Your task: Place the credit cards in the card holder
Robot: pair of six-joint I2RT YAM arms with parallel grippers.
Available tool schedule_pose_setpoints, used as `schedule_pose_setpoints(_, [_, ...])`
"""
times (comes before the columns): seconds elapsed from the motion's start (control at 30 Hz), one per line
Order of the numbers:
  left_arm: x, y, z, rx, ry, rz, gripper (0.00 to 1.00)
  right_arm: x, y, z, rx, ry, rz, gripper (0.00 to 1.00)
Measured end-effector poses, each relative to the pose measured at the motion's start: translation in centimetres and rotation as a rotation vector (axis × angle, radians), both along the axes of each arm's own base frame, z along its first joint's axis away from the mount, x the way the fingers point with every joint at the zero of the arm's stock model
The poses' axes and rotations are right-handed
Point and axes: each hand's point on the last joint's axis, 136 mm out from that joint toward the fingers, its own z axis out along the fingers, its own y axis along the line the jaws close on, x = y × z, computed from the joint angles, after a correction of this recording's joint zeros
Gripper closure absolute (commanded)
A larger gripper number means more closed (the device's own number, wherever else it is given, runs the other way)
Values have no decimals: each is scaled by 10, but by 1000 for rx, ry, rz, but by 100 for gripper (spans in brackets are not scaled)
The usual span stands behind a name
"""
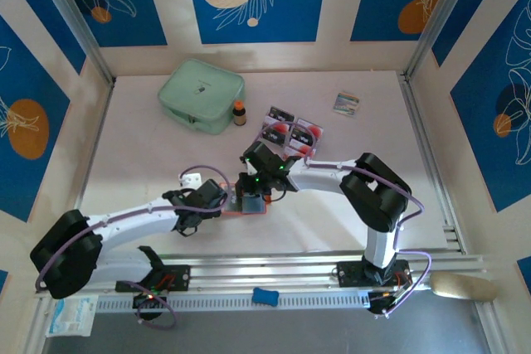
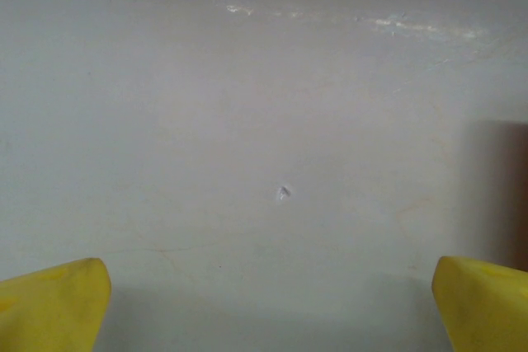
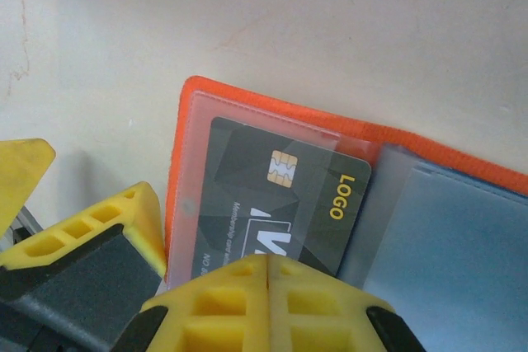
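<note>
Right gripper [image 3: 268,274] jaws together at the near edge of the black card [image 3: 280,195] - can't tell if it's pinched. The card sits partly in the clear sleeve of the open card holder [image 3: 247,98]. Left gripper [image 2: 268,282] fingers wide apart over the table [image 2: 247,80], just beside the holder. Other credit cards [image 1: 290,132] lie farther back.

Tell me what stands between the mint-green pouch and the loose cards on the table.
A small bottle stands between the mint-green pouch and the loose credit cards, close to the pouch; the top view shows it.
</note>
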Motion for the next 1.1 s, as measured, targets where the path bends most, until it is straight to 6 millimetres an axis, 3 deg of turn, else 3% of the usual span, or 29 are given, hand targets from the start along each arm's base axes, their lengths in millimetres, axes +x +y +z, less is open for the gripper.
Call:
schedule_pose_setpoints(0.23, [0,1,-6,18,17,1,0,-1,-2,-5,-15,6,-3,100])
schedule_pose_setpoints(0.47, [1,0,-11,26,24,-3,0,-8,-1,-27,-51,42,13,100])
schedule_pose_setpoints(0.63, [2,-2,-12,29,24,-11,0,-8,10,-27,-38,44,32,100])
schedule_pose_setpoints(1.1, [3,-3,-12,31,24,-15,0,-10,15,-26,-32,52,44,100])
